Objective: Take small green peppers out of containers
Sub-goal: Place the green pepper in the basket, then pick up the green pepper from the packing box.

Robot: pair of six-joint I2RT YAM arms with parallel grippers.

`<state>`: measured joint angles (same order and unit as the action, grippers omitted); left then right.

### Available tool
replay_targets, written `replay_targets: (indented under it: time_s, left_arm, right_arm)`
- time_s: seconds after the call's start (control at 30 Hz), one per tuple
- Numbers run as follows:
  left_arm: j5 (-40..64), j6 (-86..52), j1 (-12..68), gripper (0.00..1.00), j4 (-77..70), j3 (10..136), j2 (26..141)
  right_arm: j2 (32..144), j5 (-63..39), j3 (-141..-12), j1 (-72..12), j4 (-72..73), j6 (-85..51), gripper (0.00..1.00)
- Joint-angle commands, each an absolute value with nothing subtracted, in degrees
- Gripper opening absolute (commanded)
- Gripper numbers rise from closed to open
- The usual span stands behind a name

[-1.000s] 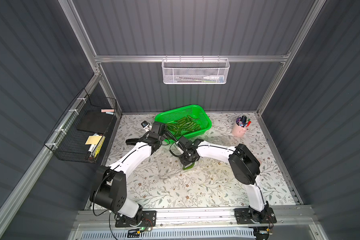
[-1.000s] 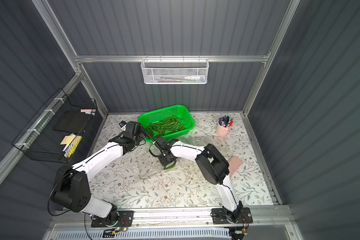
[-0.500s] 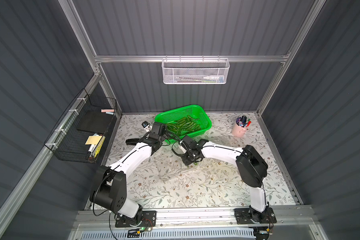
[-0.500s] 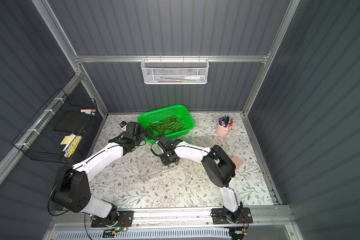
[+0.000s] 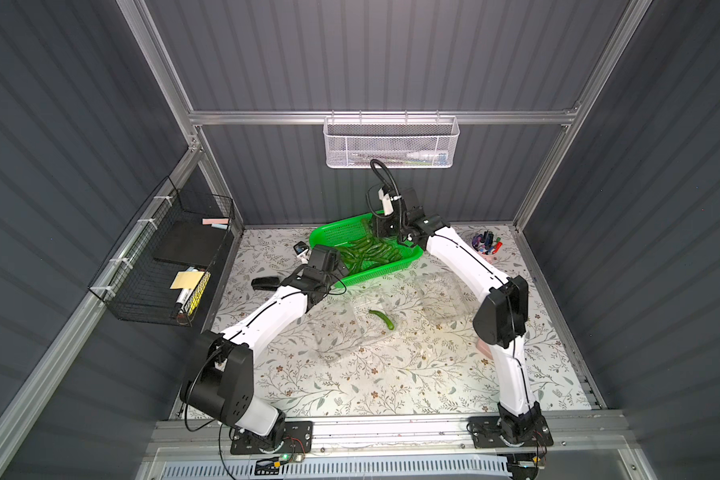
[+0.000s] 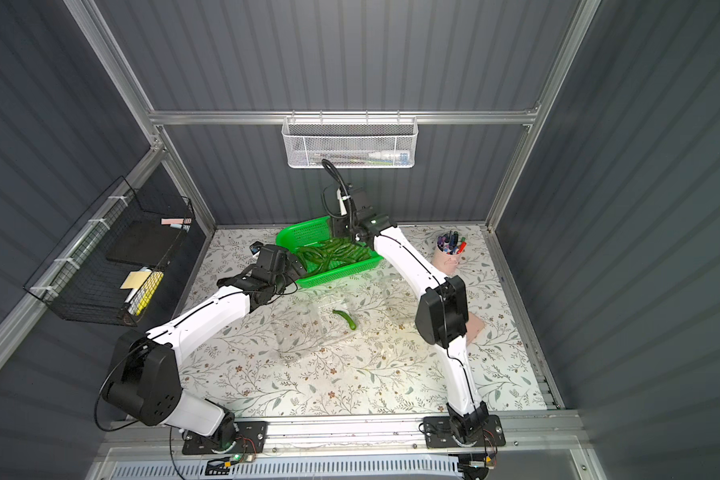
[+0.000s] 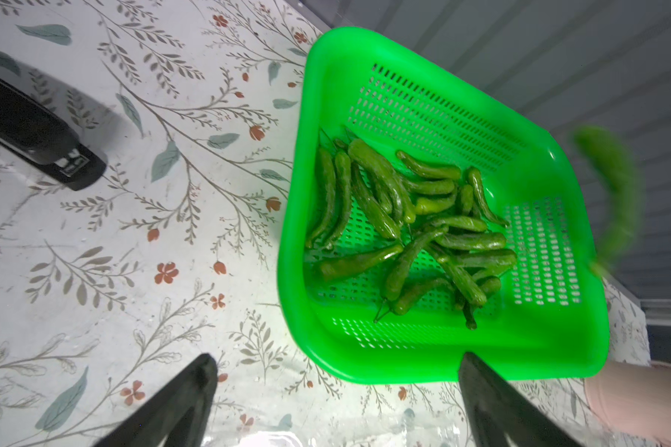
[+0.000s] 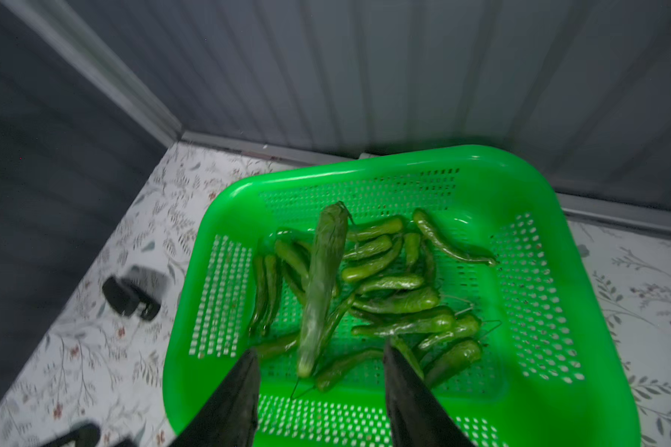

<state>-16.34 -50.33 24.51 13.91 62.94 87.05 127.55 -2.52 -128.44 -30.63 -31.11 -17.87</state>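
Right claw (image 8: pixel 318 348) hangs parted above the basket (image 8: pixel 365 164), apparently so the loose pepper (image 8: pixel 322 278) drops in; left claw (image 7: pixel 336 358) hovers wide open, empty, nearby.

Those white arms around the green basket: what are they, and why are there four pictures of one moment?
They are two robot arms fixed at the table's front edge, each ending in a two-fingered gripper. Two pictures come from a camera pair overhead. The other two come from cameras on the wrists, looking past the black fingers.

On the flowered table are a green perforated basket of small green peppers, two clear clamshell boxes, a pink cup of pens and a black stapler. One pepper seems to lie in a box.

The right gripper hangs open over the basket. The blurred pepper beneath it looks to be falling, not gripped. The left gripper is open and holds nothing.
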Motion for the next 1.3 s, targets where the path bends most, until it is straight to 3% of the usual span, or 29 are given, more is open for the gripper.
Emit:
replay_targets:
  time_s: [0.0, 0.2, 0.43, 0.67, 1.27]
  left_arm:
    - [-14.0, -47.3, 27.3, 0.99, 15.1, 65.0, 88.8]
    - [-14.1, -50.3, 29.7, 0.99, 14.1, 65.1, 91.4]
    - [-14.9, -53.8, 29.7, 0.99, 14.0, 64.0, 90.5]
    - [-18.7, -58.3, 29.7, 0.99, 14.9, 61.1, 87.5]
    - [-20.5, -59.2, 29.7, 0.99, 14.9, 60.8, 86.1]
  right_arm:
    - [125.1, -5.2, -126.2, -30.8, -36.9, -20.9, 0.54]
    - [107.8, -12.0, -96.5, -31.7, -21.5, -22.4, 0.54]
    - [99.8, -13.5, -78.0, -37.7, -23.6, -20.0, 0.54]
    - [104.5, -8.3, -78.5, -44.3, -33.2, -14.7, 0.53]
    - [116.0, -1.2, -83.2, -46.9, -36.9, -12.6, 0.51]
